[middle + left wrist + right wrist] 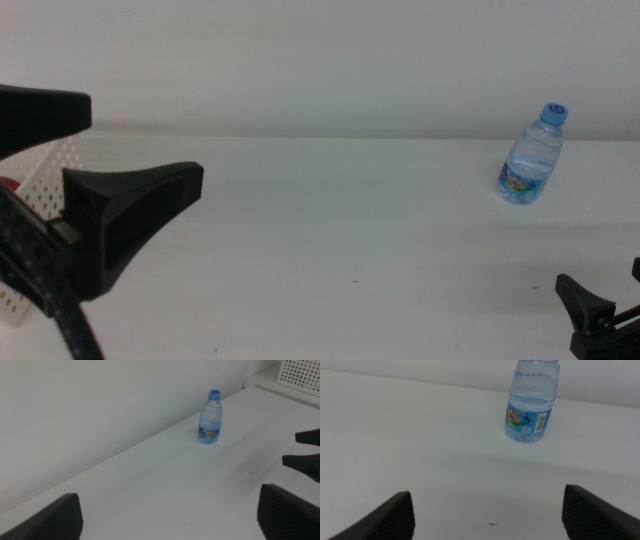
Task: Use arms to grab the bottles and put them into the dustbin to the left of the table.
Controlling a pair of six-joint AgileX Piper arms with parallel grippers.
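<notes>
A small clear water bottle (pixel 533 155) with a blue cap stands upright at the far right of the white table (pixel 350 220); it also shows as the bottle (pixel 210 417) and, close up, the bottle (pixel 532 402). My left gripper (pixel 145 145) hangs open and empty at the left, just in front of the white perforated dustbin (pixel 48 170). A sliver of red (pixel 8 185) shows inside the dustbin. My right gripper (pixel 610 290) sits low at the bottom right, short of the bottle. In the right wrist view the right gripper (pixel 487 510) stands wide open with nothing between its jaws.
A second white perforated box (pixel 300 375) stands past the table's right end in the left wrist view. The right arm's jaws (pixel 307 452) poke into that same view. A plain white wall backs the table.
</notes>
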